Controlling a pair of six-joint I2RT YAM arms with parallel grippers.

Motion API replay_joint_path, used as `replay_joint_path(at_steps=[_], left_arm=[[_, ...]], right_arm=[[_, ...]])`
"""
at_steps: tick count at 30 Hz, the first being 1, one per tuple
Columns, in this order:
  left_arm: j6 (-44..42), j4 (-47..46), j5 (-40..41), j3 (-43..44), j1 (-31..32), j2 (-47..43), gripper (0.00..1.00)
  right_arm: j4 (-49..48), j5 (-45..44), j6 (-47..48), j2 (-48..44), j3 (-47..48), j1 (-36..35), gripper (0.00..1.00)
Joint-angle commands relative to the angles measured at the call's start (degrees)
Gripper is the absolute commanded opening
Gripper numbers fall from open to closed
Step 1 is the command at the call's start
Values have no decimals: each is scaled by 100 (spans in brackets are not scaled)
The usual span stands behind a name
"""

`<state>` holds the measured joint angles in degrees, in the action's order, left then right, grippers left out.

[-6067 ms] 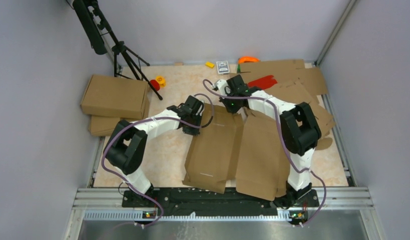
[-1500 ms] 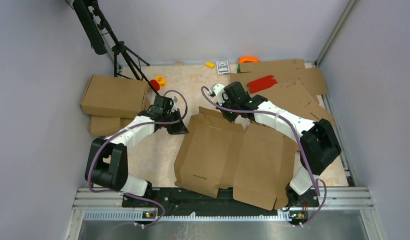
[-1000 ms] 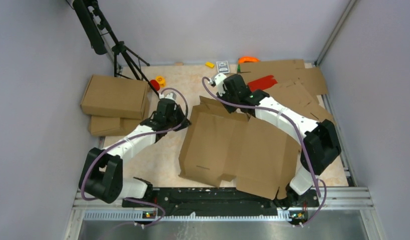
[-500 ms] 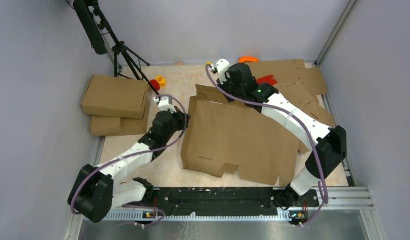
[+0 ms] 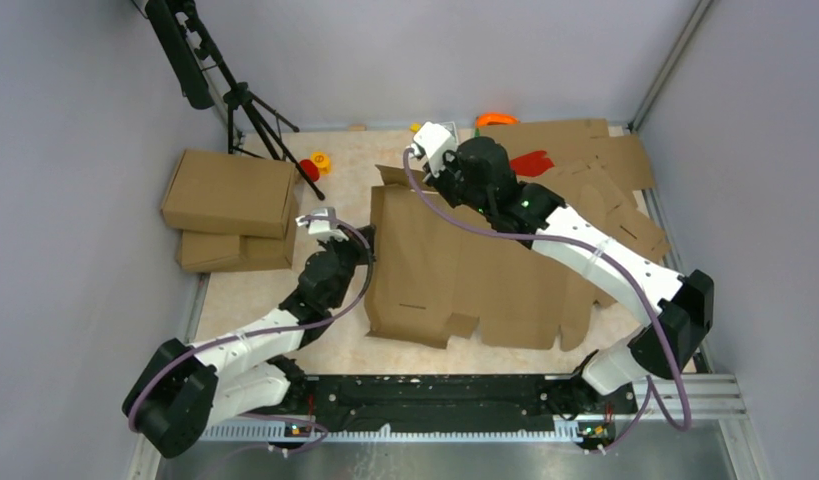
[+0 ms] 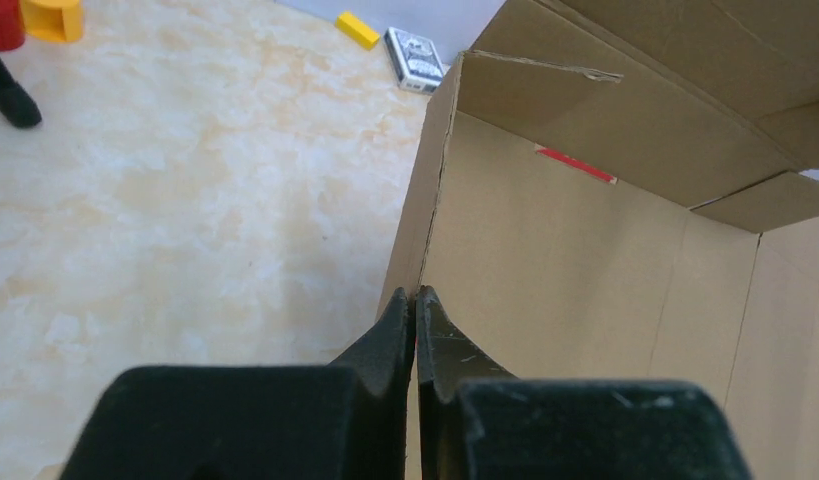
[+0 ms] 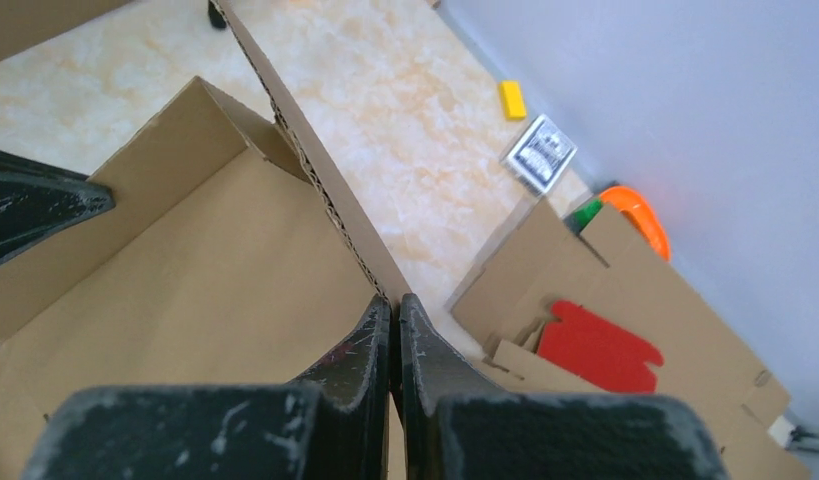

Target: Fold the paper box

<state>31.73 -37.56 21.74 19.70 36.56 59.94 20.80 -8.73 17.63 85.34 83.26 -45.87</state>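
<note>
Both claws are pressed together on cardboard. My left claw (image 6: 415,297) pinches the raised left wall edge of the paper box (image 5: 465,265), and my right claw (image 7: 393,302) pinches its raised far wall edge. The paper box lies opened mid-worktop (image 5: 357,170), touching the heaped flat sheets (image 5: 595,150) on its right. Beyond it are a card deck (image 6: 417,57) and a yellow block (image 6: 356,29).

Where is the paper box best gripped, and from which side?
Probably the raised left wall of the paper box, pinched at its free edge from the left: it is thin and stands upright, so one finger fits on each face.
</note>
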Motion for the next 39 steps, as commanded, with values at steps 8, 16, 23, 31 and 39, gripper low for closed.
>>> replay_joint_path(at_steps=[8,16,23,31,39], left_arm=[[-1013,-3135,-366,10,198,505,0],[-1891,-4778,-1122,-475,304,1210,0],[-2501,-5517,-1353,-1067,587,1585,0],[-2246,-5474,-982,-1137,713,1483,0],[-2162,-5345,-889,-1266,713,1252,0]], right_arm=[[-1640,-222,1062,-660,-120,-355,0],[-2397,-307,2167,-1272,-1478,-781,0],[-2858,-783,2465,-1778,-2549,-1325,0],[-2717,-1298,2283,-1815,-2583,-1469,11],[-1714,-1970,1263,-1641,-1957,-1451,62]])
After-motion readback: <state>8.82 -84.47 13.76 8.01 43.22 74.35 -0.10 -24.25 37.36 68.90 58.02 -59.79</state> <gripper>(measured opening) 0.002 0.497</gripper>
